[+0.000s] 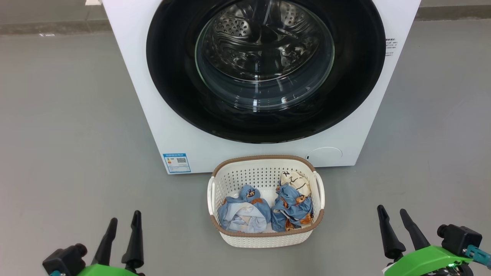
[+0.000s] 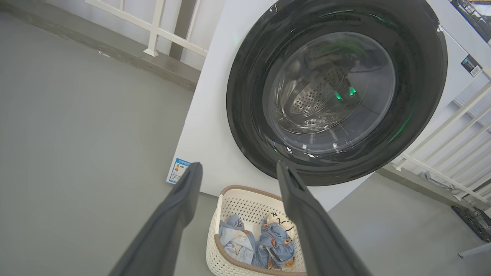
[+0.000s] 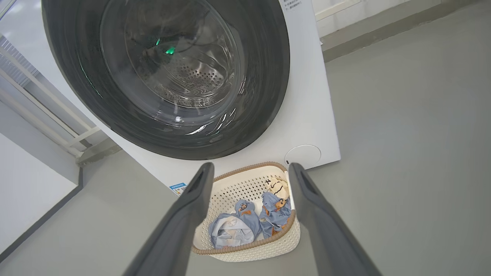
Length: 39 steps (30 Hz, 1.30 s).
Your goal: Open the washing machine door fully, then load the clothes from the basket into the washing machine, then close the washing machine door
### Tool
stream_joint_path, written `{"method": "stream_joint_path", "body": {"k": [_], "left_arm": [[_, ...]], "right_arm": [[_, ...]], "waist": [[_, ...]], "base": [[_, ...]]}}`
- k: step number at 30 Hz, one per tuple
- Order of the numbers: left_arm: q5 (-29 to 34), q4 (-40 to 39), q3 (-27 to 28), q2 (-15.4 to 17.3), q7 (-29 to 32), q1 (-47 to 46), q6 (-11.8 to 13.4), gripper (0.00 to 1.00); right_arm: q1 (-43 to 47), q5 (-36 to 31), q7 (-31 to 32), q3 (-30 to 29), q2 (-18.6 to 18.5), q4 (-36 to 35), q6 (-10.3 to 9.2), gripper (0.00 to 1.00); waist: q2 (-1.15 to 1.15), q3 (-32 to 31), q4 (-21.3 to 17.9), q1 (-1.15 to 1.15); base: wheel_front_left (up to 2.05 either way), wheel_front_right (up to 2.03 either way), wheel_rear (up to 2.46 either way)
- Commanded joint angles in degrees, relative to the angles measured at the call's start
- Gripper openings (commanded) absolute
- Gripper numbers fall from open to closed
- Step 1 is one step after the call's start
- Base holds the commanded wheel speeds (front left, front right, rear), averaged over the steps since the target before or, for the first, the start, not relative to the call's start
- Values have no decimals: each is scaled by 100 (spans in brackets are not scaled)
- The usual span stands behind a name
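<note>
- Left claw (image 1: 124, 216): two long, dark, tapered fingers on a green mount, spread apart and holding nothing.
- Right claw (image 1: 391, 209): same build, fingers likewise parted and empty.
- Small rectangular cream-white perforated plastic basket (image 1: 264, 239) with a brown woven-look rim and side handles. It stands on the smooth grey floor (image 1: 57, 134), ahead of both claws and between them.
- Two soft, crumpled light-blue clothes (image 1: 245, 214) with orange-brown prints lie side by side in the basket. The bundle nearer the right claw bears a cream patch with black marks.
- Big white box-shaped washing machine (image 1: 132, 57): just beyond the basket from the claws.
- Large round glossy black-framed washing machine door (image 1: 172, 96) with bulging clear glass, shut. The perforated steel drum is visible through it.
- Head view: small blue label (image 1: 177, 163) on the left claw's side, round white flap (image 1: 324, 156) on the right claw's side.
- Left wrist view: white railing (image 2: 153, 27) behind the machine and green glints on the glass.
</note>
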Motion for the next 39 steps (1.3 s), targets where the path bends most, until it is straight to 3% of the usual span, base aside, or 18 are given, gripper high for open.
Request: {"method": "stream_joint_path", "body": {"k": [1,26,39], "left_arm": [[200,-108,103,114,-83,-290,-37,100],[1735,319,-93,143,-521,-416,26,100],[2184,457,-122,146,-684,-503,81,100]], "right_arm": [[-309,-229,-81,121,-26,-186,6,100],[-252,-2044,-308,425,44,-408,8,100],[-258,-2668,-455,472,58,-435,9,100]], "waist": [[0,1,1,0],[0,-26,2,0],[0,-17,6,0]], "base": [[0,0,0],[0,0,0],[0,0,0]]}}
